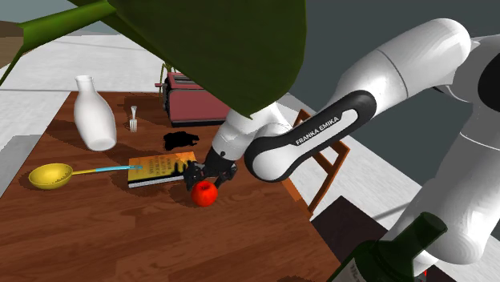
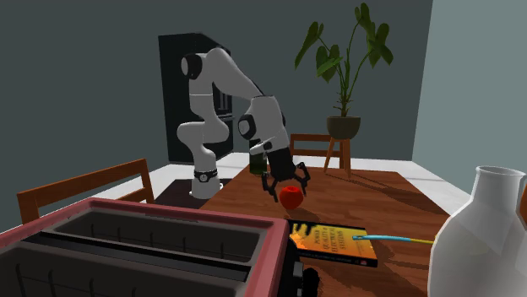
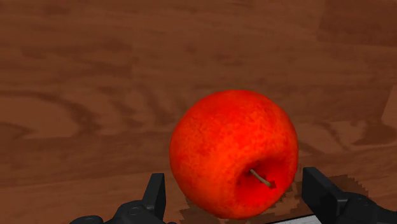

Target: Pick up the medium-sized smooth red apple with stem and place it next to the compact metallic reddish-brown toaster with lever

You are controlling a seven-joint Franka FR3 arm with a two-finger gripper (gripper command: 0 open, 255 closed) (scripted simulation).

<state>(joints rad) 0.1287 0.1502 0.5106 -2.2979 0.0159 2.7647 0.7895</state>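
Note:
A smooth red apple (image 3: pixel 232 153) with a short brown stem rests on the brown wooden table (image 1: pixel 120 232), close to the corner of a yellow book (image 1: pixel 160 168). My black gripper (image 1: pixel 207 178) is lowered over the apple (image 1: pixel 205 193) and open. Its fingers (image 3: pixel 156 189) stand one on each side of the fruit, with a narrow gap showing on both sides. The reddish-brown toaster (image 1: pixel 195 100) sits at the far end of the table in the shoulder view. The same toaster (image 2: pixel 143 245) is in the near foreground of the second exterior view, beyond the book (image 2: pixel 334 240) from the apple (image 2: pixel 291 199).
A white vase (image 1: pixel 94 114), a small fork (image 1: pixel 133 120), a yellow spoon (image 1: pixel 50 175) with a blue handle and a black object (image 1: pixel 182 141) lie around the book. A dark green bottle (image 1: pixel 393 256) stands near the stand. A wooden chair (image 1: pixel 324 172) is beside the table. A big plant leaf (image 1: pixel 216 48) hangs overhead.

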